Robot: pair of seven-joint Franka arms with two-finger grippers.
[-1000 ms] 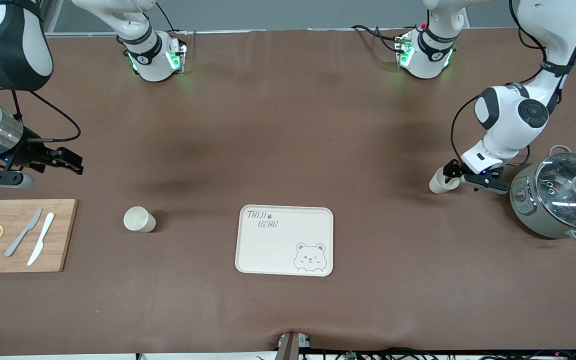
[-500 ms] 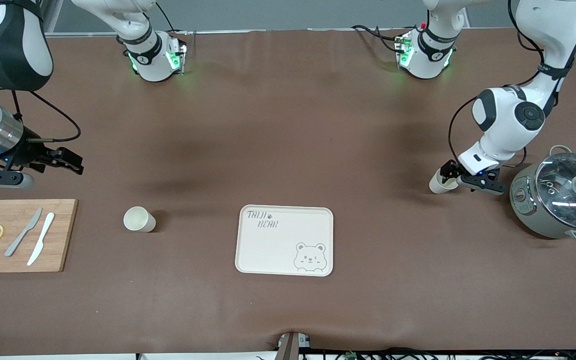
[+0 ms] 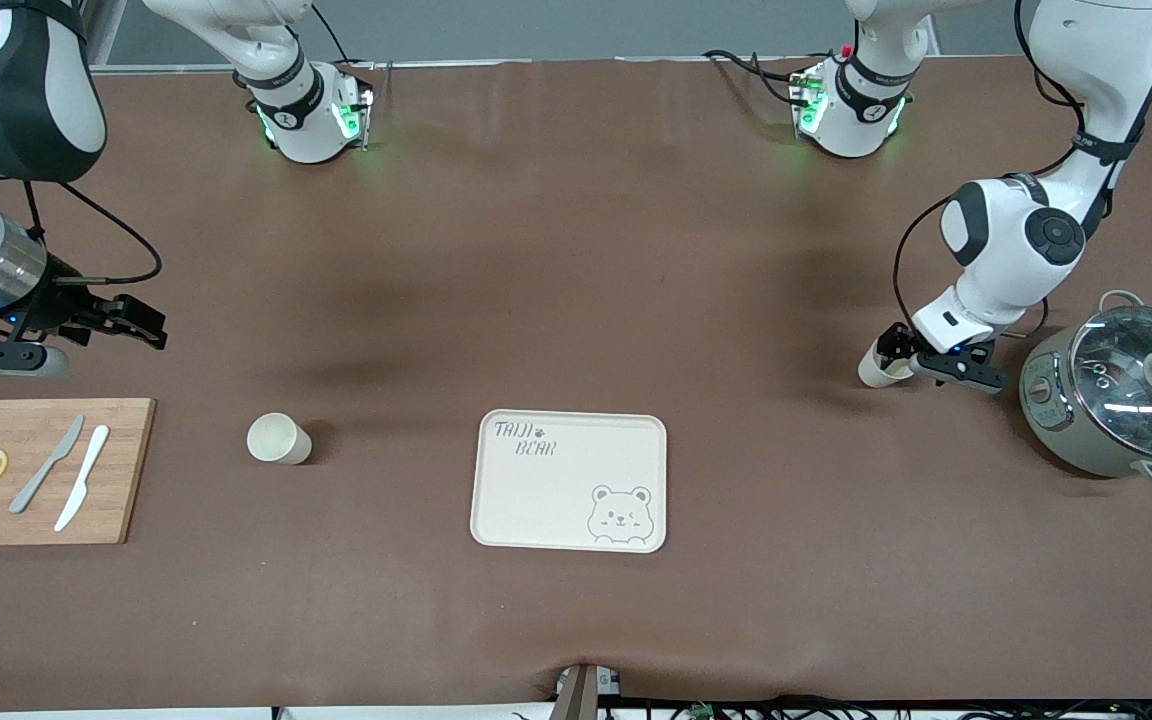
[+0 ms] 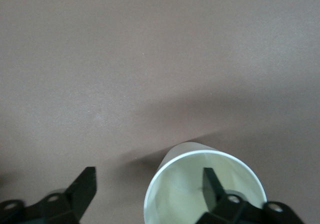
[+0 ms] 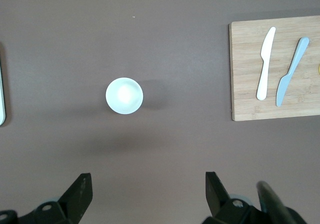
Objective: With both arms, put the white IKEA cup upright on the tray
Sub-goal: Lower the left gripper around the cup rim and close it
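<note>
Left end effector is spread wide astride one rim wall of a white cup beside the pot, tray lying toward desk centre; right end effector, also wide, is parked.

The left gripper is low at the table, its fingers spread wide. The right gripper waits raised, fingers apart.

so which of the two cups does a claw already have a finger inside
The cup beside the pot, at the left arm's end: the left claw straddles its rim, one finger inside. The cup near the cutting board stands alone.
</note>
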